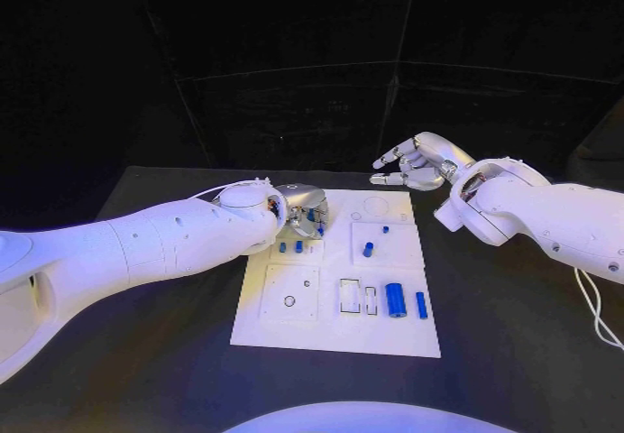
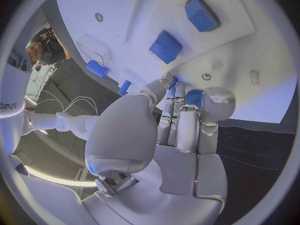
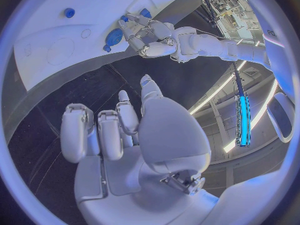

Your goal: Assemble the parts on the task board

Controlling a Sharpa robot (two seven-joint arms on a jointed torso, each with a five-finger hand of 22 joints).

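Nearest the head camera, two blue cylindrical parts, one stout and one slim, lie on the near right portion of the white rectangular task board, their long axes running toward the board's far edge. Farther up the board, small blue pegs stand just beside the left silver hand, which hangs over the board's far left corner. From the left wrist view, that left hand's fingertips are pressed together, pointing down at the board, and a small blue part shows behind them; whether it is pinched I cannot tell. Two blue block-shaped parts sit just beyond those fingers on the board. I judge the left hand far nearer the work. Well off the board's far right corner, the right silver hand hovers over the black table, fingers loosely curled and holding nothing, out of the way.
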